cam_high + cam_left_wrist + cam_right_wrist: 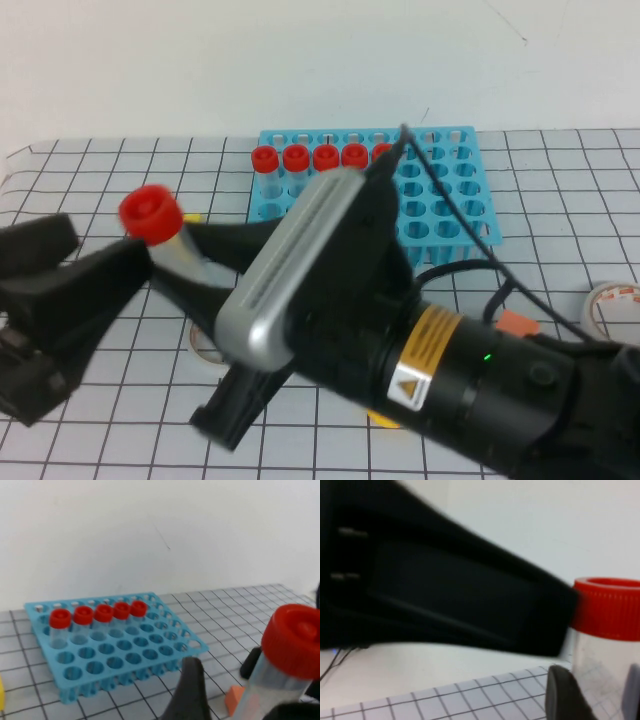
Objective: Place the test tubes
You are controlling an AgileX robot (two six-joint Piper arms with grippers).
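Note:
A clear test tube with a red cap (150, 214) hangs above the table's left side. My right gripper (185, 262) reaches in from the right and is shut on the tube's clear body (600, 655), one finger (564, 695) on each side. My left gripper (105, 248) stands open around the same tube (290, 650); a gap shows between the tube and one of its fingers (192, 687). The blue rack (445, 190) stands at the back with several red-capped tubes (310, 158) in a middle row (102, 614).
A tape roll (612, 300) lies at the right edge, and another (205, 342) lies under the right arm. A small orange block (518, 323) (234, 699) rests near the rack's front. Something yellow (385, 420) shows beneath the right arm.

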